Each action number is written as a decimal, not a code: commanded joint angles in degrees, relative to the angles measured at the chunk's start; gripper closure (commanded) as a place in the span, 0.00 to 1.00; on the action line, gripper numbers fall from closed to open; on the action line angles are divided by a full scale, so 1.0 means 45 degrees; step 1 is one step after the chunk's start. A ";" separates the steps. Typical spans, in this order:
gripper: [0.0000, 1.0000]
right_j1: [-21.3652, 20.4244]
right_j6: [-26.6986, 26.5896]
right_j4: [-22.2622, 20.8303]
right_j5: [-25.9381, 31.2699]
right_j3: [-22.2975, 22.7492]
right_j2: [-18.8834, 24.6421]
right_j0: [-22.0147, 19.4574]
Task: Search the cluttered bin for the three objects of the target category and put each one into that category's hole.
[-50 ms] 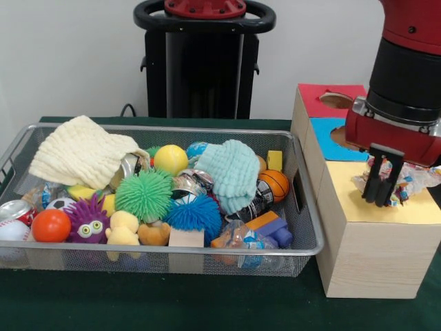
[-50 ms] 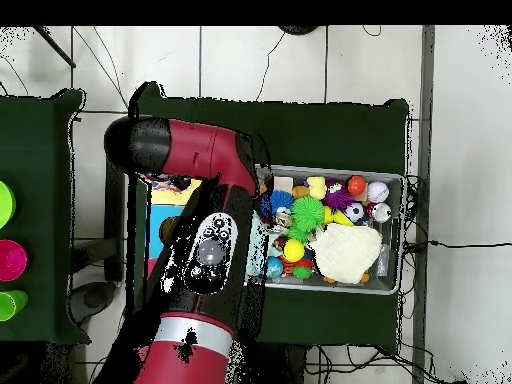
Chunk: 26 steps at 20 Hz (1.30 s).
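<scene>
At the left of the front view a wire mesh bin (image 1: 303,207) sits on the green table (image 1: 138,303), crammed with clutter: a cream cloth (image 1: 79,152) draped over its far left corner, an orange ball (image 1: 51,225) and a baseball (image 1: 10,231) at the near left, then a purple googly-eyed spiky toy (image 1: 87,221), a green spiky ball (image 1: 143,195) with a yellow ball (image 1: 170,159) behind it, a blue spiky ball (image 1: 193,214), and a pale teal cloth (image 1: 233,172) lying over the middle. Toward the bin's right end sit a small basketball (image 1: 275,184), a yellow block (image 1: 275,160) at the far wall, and a clear plastic wrapper (image 1: 241,238) against the near wall. Just right of the bin stands a wooden box (image 1: 372,262) whose top is divided into a red panel (image 1: 313,96) with a round hole, a blue panel (image 1: 327,138) with another hole partly hidden by the arm, and a yellow panel (image 1: 386,207) nearest the camera. Over the yellow panel hangs the gripper (image 1: 382,186), its black fingers (image 1: 373,185) clamped on a crumpled wrapper (image 1: 413,181) whose crinkled plastic bulges out on both sides. In the overhead view the red arm (image 2: 200,260) covers most of the box, so the gripper and wrapper are hidden there.
</scene>
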 commanded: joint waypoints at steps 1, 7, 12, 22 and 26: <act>1.00 -0.0051 0.1764 -0.0120 -0.0634 0.1733 0.1397 0.0207; 1.00 0.0104 0.1598 -0.0203 -0.0865 0.1925 0.1412 0.0270; 1.00 0.0203 0.1502 -0.0336 -0.0720 0.2066 0.1312 0.0380; 1.00 0.0277 0.1706 -0.0579 -0.0977 0.2355 0.1002 0.0639; 1.00 0.0343 0.1742 -0.0567 -0.0890 0.2438 0.1046 0.0704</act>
